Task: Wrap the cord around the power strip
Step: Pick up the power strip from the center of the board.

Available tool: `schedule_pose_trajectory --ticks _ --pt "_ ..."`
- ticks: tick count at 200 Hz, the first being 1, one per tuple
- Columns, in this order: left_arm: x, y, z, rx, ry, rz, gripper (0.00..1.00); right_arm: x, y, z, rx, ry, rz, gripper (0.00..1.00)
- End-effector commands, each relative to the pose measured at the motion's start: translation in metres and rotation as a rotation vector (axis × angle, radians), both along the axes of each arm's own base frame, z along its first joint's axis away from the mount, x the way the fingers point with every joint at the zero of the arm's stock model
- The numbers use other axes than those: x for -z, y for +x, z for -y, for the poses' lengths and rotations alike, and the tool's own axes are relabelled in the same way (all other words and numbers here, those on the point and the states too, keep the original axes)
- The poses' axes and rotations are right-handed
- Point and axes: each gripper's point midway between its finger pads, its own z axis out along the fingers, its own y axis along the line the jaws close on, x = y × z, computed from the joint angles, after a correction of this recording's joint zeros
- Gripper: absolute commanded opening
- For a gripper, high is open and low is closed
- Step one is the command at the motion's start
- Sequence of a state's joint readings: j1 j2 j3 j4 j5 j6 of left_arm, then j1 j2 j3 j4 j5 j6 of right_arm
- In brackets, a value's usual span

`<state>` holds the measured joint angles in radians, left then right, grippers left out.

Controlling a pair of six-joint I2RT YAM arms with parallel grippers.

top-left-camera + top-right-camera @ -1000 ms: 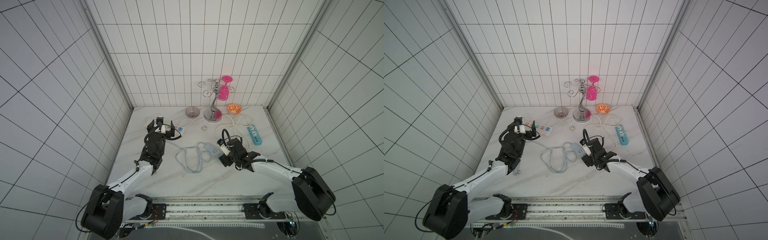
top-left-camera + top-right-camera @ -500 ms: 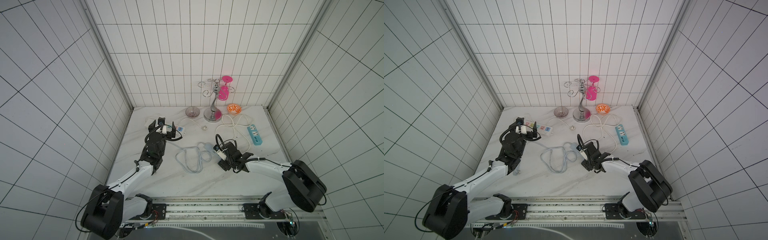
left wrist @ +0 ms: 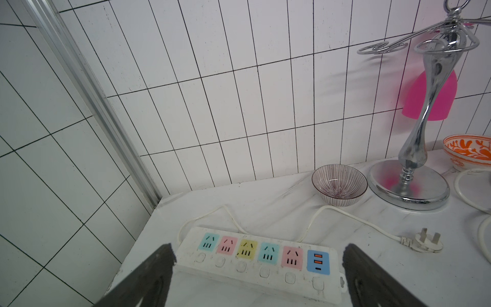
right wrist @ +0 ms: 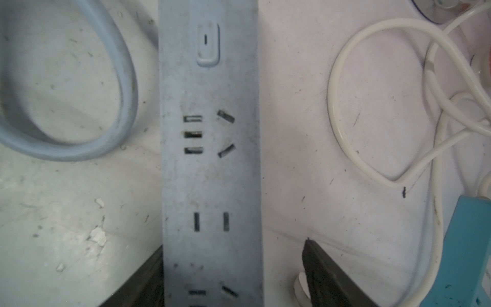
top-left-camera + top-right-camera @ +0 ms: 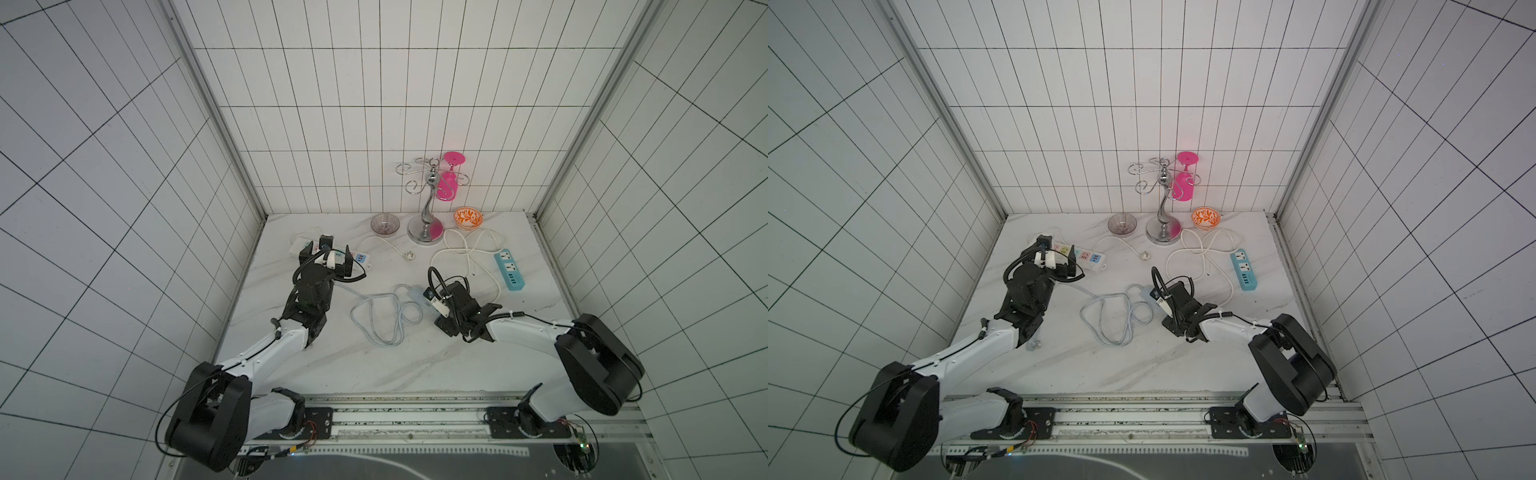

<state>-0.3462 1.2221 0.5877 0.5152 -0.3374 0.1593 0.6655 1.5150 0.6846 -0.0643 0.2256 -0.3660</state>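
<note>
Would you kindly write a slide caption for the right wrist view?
Right gripper astride the power strip, not yet clamped; the cord lies looped beside it.

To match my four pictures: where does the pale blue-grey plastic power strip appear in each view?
Top view: pale blue-grey plastic power strip near the middle of the white marble table, one end showing.
Top view: same spot.
Left wrist: not in it.
Right wrist: picture's middle, between the fingers of the right gripper.
Shared landmark, except left wrist: bright blue strip with white sockets.
</note>
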Motion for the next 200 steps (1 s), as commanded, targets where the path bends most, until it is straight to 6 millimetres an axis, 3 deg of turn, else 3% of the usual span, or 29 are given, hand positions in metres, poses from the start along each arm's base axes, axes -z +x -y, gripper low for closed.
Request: schedule_pose_trajectory --ticks 1,200 --pt "-0.011 0.004 0.001 -0.006 0.01 0.022 0.98 -0.018 0.017 -0.015 -0.023 0.028 0.029 0.74" --pt "-0.007 0.004 0.0 -0.012 0.013 0.012 0.98 -0.007 0.002 -0.022 -0.063 0.084 -0.072 0.37"
